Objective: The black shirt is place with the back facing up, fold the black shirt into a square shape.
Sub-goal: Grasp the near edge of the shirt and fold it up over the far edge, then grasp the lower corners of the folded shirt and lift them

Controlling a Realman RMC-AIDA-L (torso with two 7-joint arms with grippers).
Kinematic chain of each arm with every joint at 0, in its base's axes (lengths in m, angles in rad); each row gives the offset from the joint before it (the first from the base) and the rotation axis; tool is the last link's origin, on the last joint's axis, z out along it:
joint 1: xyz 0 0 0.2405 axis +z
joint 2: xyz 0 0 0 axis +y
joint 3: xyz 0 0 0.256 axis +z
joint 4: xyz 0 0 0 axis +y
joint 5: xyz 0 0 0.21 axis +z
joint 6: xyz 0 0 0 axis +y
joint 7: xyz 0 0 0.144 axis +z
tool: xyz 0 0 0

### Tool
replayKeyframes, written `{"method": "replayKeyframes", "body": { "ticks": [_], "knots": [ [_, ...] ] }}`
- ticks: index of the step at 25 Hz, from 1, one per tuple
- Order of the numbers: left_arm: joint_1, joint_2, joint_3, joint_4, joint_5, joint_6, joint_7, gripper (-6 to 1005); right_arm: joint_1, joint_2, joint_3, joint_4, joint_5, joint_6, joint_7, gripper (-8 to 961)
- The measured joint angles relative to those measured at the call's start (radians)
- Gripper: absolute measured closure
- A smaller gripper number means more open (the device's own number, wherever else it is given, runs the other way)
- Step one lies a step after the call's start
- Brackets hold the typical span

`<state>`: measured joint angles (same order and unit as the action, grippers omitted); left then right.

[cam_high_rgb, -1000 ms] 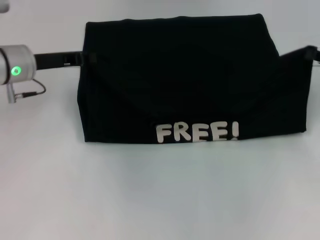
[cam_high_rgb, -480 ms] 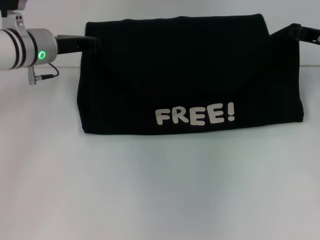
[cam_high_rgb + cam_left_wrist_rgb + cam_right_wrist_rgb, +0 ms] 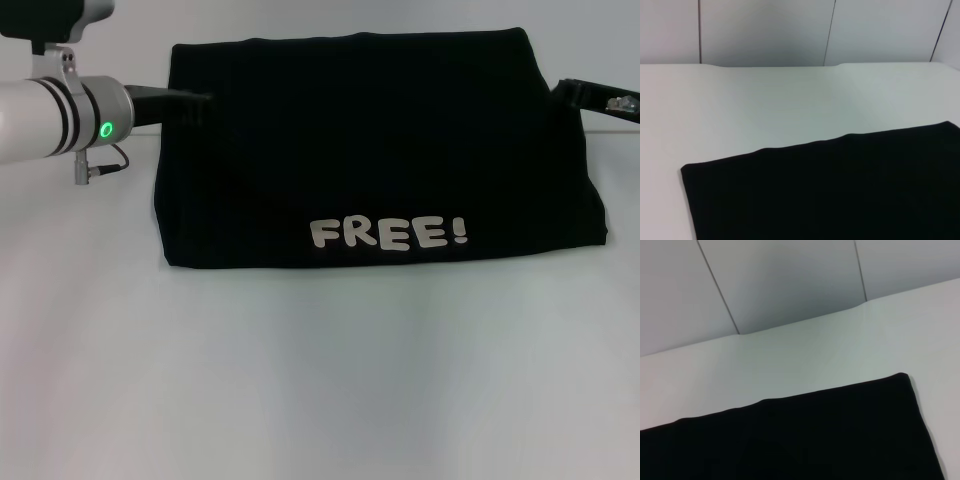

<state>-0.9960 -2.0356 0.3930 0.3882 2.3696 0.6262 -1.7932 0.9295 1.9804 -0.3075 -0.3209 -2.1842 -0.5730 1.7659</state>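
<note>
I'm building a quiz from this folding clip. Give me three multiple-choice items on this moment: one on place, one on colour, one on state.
1. Where is the left gripper?
A. over the shirt's left edge
B. over the lettering
C. on the bare table in front

2. What colour is the "FREE!" lettering on the soft black fabric shirt?
A. red
B. off-white
C. blue

3. How does the shirt lie?
A. spread out with sleeves showing
B. folded into a wide flat band
C. bunched in a heap

Key: 1 A, its dark tip is over that edge; 2 B, pale letters on black; 3 B, straight edges, no sleeves showing.
</note>
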Motion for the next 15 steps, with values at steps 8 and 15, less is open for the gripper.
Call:
{"method": "replayKeyframes", "body": {
  "ticks": [8,15],
  "knots": [
    [-0.002,-0.01,0.045,-0.004,0.0,-0.058,-0.009,657,-0.01,0.006,0.0,-0.011,0.026,0.002,0.001,671],
    [0.052,-0.018,0.067,0.081,0.01,0.076,-0.125,348,-0.068,-0.004,-0.001,-0.063,0.106,-0.176,-0.004,420]
  ]
}}
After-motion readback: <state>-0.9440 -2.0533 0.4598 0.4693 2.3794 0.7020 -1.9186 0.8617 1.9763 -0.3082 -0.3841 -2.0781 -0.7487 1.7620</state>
